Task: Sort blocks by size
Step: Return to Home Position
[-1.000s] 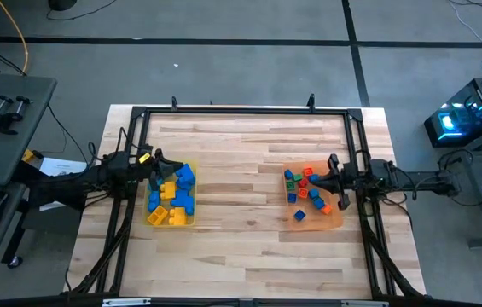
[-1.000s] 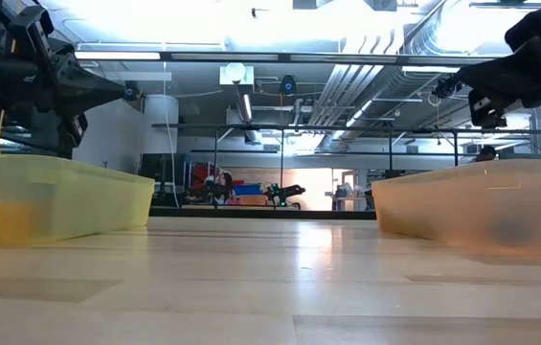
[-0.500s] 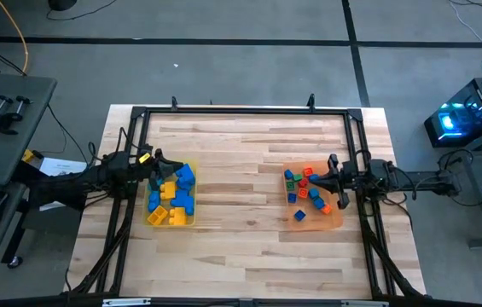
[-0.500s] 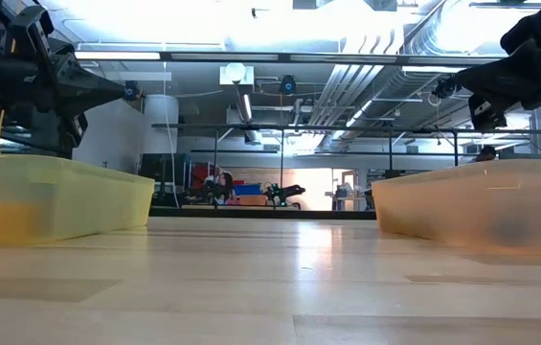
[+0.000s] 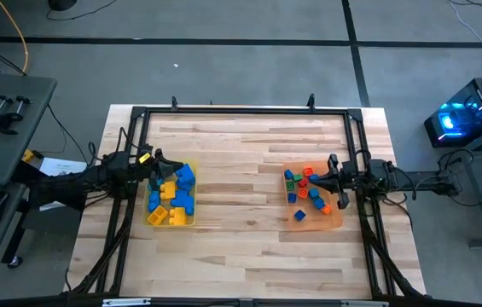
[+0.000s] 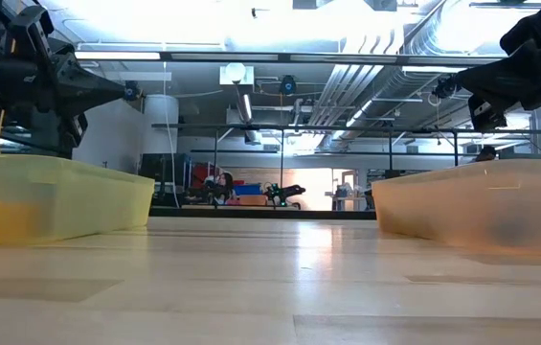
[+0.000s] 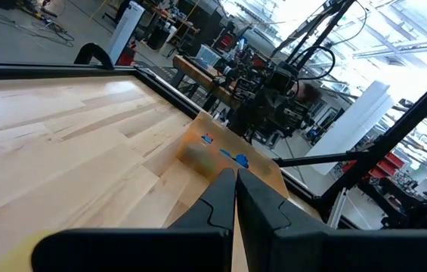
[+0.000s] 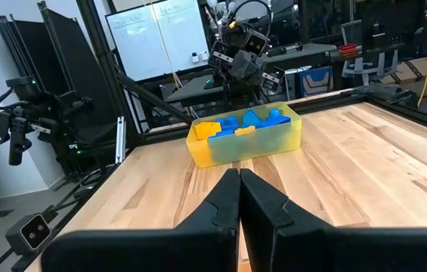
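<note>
High view: you've got the left gripper [image 5: 159,161] over the far-left corner of the yellow tray [image 5: 194,218] and the right gripper [image 5: 319,179] over the orange tray [image 5: 322,221]. The finger gap is too small to read here. Big blocks [image 5: 175,192], blue and yellow, sit in the yellow tray, and small cubes [image 5: 304,189] sit in the orange one.
Low view: the tray walls blur the contents. Both arms reach in level above the rims.
Left wrist view: fingers [image 7: 215,208] pressed together, nothing between them.
Right wrist view: same.

Blue and yellow blocks [image 5: 173,193], yellow tray [image 6: 59,196]
</note>
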